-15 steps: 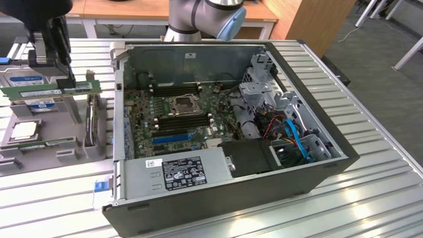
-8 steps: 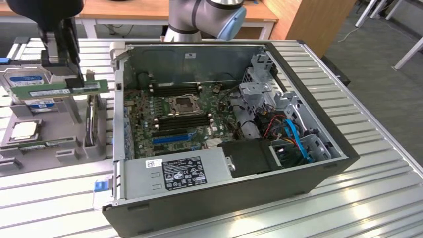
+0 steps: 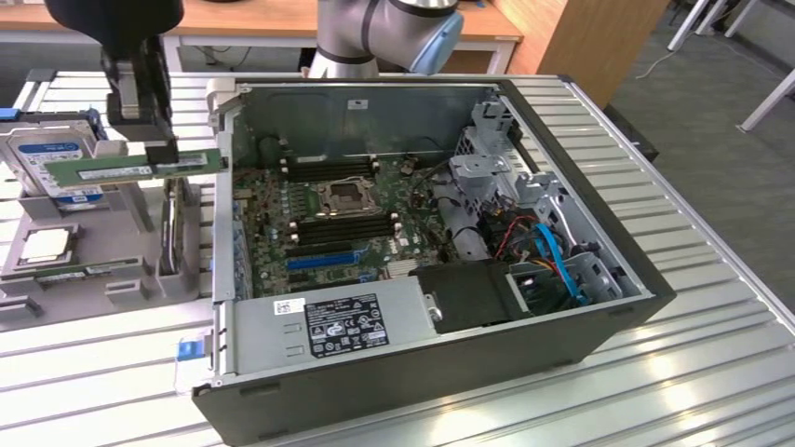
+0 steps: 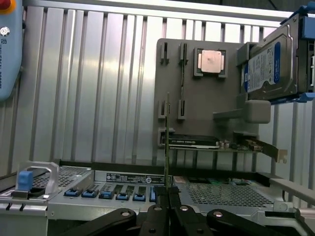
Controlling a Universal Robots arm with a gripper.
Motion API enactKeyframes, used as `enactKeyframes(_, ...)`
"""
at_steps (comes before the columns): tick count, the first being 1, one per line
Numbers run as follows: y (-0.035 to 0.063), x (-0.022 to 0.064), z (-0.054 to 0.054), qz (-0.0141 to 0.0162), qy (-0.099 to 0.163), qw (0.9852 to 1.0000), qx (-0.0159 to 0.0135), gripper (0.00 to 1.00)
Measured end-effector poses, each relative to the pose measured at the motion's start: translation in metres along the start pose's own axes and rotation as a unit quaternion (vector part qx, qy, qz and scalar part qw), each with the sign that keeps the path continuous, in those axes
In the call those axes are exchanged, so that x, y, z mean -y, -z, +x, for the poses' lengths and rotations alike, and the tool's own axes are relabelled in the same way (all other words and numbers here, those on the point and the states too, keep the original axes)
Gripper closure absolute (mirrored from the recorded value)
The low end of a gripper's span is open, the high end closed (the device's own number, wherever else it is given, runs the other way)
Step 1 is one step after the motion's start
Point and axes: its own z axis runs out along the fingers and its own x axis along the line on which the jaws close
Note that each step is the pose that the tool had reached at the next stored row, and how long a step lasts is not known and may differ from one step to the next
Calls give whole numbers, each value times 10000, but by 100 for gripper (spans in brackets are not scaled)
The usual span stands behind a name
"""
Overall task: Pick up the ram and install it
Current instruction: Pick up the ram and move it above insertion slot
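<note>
A robotics lab, by the look: a ribbed aluminium worktable carrying an opened black desktop computer case, a grey-and-blue jointed robot arm behind it, wooden office desks beyond.

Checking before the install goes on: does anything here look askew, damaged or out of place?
Nothing stands out. The gripper is shut on the ram, which sits straight between its fingers, near the open computer case. The hard drive and processor sit in their holder.
</note>
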Motion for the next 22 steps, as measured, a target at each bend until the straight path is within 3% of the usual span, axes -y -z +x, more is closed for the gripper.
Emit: enactKeyframes(22,21,471,23,0,0,10000,0,88)
